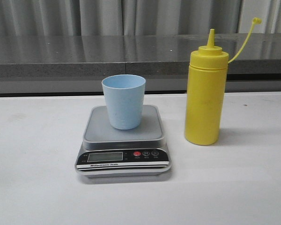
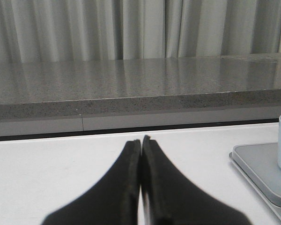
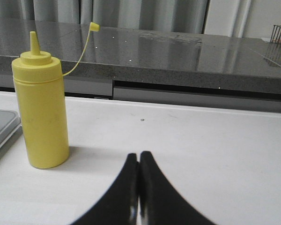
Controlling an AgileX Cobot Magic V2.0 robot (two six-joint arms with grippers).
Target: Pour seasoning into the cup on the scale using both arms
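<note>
The seasoning [image 1: 205, 98] bottle looks like soft yellow plastic with a dull, faintly scuffed sheen, its thin tether the same stuff. The cup [image 1: 123, 101] is matt pale blue plastic (lightly speckled). The scale [image 1: 123, 142] has a smooth satin grey platform and a glossy black front panel. The table [image 1: 33, 187] is matt white; the far ledge [image 1: 61, 56] is polished speckled grey stone, with pleated grey curtain [image 1: 37, 16] cloth behind.
</note>
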